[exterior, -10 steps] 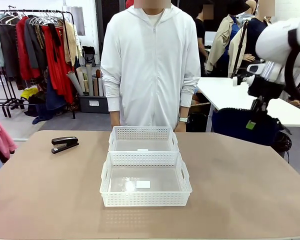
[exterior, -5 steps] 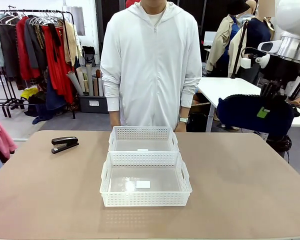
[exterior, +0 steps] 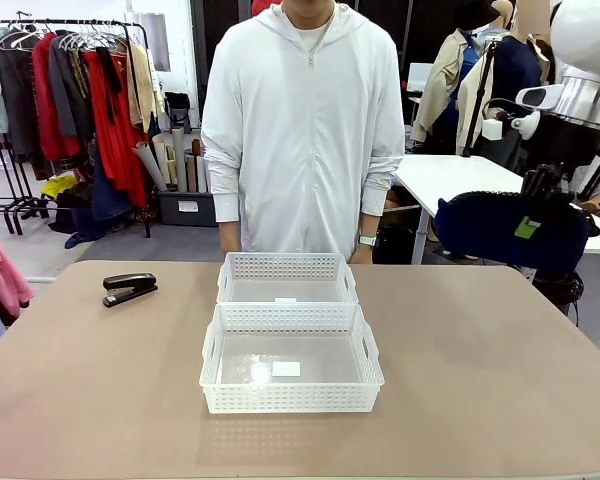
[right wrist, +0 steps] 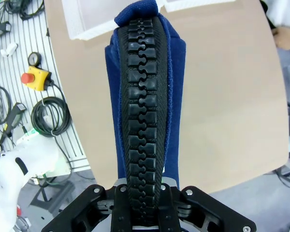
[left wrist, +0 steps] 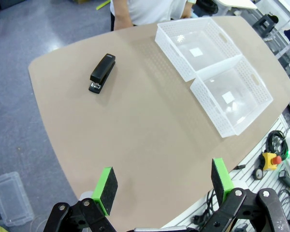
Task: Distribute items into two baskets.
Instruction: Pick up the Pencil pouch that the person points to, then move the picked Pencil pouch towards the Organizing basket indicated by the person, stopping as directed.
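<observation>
Raised and swung outward since a second ago: right gripper [exterior: 528, 222], jaws clamped on the navy pouch [exterior: 485, 232] at its zipper edge, held high at the far right of the table [exterior: 480, 350]. Left gripper [left wrist: 163, 182]: pads apart, empty. Stapler [exterior: 130, 288]: lying far left. Risk (judged): the soft pouch sags or swings, snagging a lattice rim or straddling the near basket [exterior: 290, 398] and far basket [exterior: 285, 266], which touch.

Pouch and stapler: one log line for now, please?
right gripper: shut on pouch; left gripper: open; stapler: on table; near basket, far basket: empty
</observation>
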